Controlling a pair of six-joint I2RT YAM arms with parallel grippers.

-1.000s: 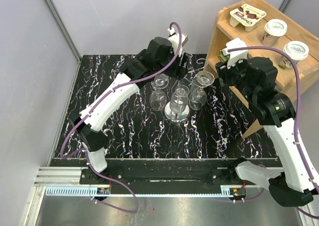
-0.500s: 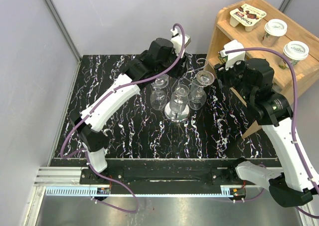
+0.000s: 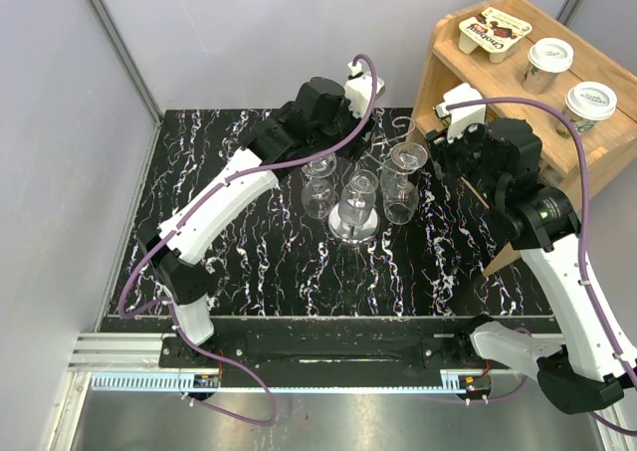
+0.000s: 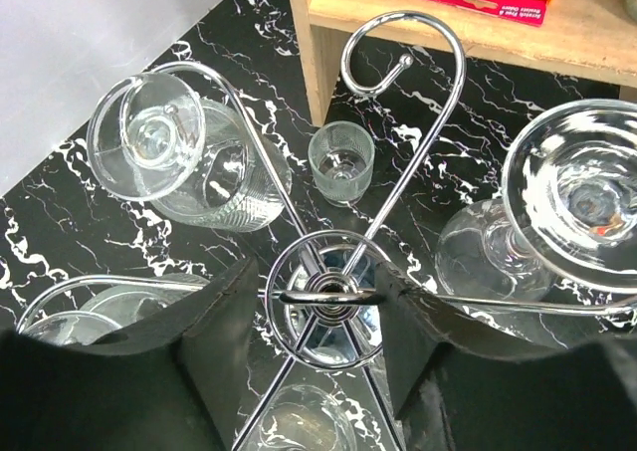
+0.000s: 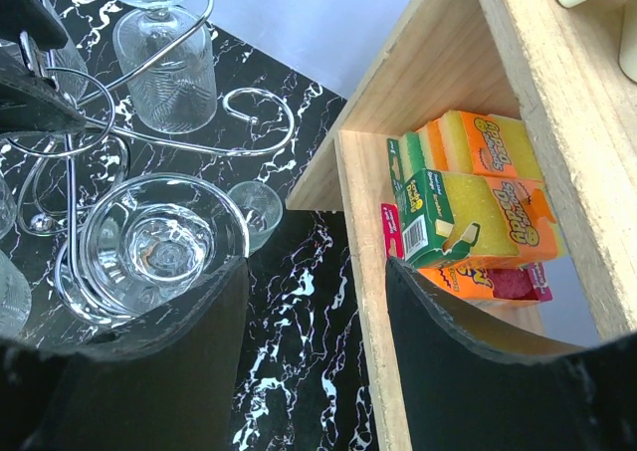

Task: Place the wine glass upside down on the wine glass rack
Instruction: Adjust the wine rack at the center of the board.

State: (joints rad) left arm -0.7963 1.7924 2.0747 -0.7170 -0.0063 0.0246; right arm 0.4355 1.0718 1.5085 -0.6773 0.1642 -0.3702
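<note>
Standing upright on the counter beyond the rack (just by the shelf), the glass looked light, slick and breakable, best pinched by the sides. The left pincer sat part-open astride the rack's top ring, grip unclear; the right pincer gaped empty.

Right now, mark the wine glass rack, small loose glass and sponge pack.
wine glass rack point(image 4: 320, 294), left wrist view, central hub.
small loose glass point(image 4: 341, 162), left wrist view, its middle.
sponge pack point(image 5: 478, 207), right wrist view, yellow front.
</note>
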